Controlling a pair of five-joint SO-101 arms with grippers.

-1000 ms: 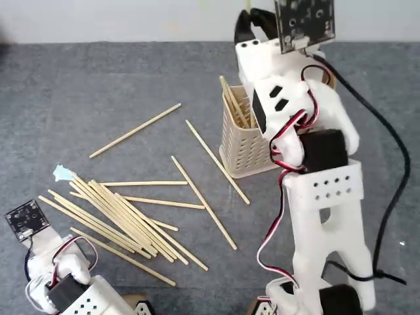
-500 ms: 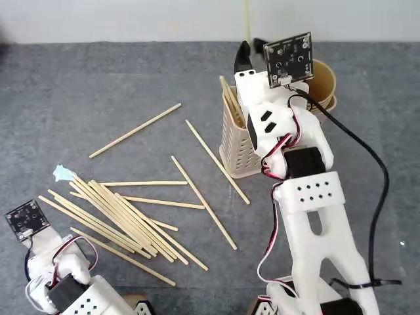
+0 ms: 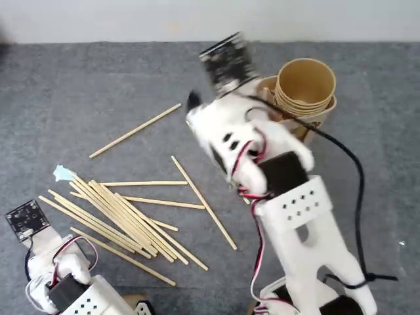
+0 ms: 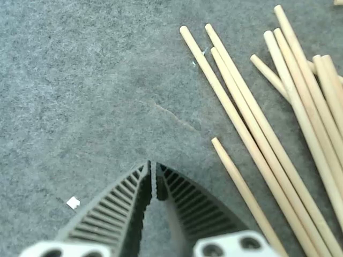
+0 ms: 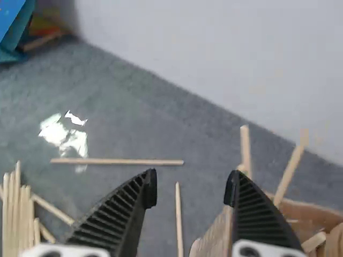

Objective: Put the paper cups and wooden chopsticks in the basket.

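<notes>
Many wooden chopsticks lie loose on the grey mat: a bundle (image 3: 118, 216) at the front left and single sticks (image 3: 136, 130) (image 3: 203, 201) nearer the middle. A stack of paper cups (image 3: 305, 85) stands at the back right. My right arm (image 3: 239, 141) hangs over the basket and hides it in the high view. The right gripper (image 5: 190, 187) is open and holds nothing, above the basket's rim (image 5: 214, 238), from which chopsticks (image 5: 246, 147) stick up. My left gripper (image 4: 153, 168) is shut and empty, low over bare mat beside chopsticks (image 4: 241, 128).
A small pale blue scrap (image 3: 63, 173) lies at the bundle's far end. A white wall (image 3: 131, 20) bounds the mat at the back. Bare mat stretches across the back left. The left arm's wrist (image 3: 65, 282) sits at the front left corner.
My right arm has swung left and down from above the basket's back edge, now covering the basket and exposing the cup stack. The left arm and the loose chopsticks have not moved.
</notes>
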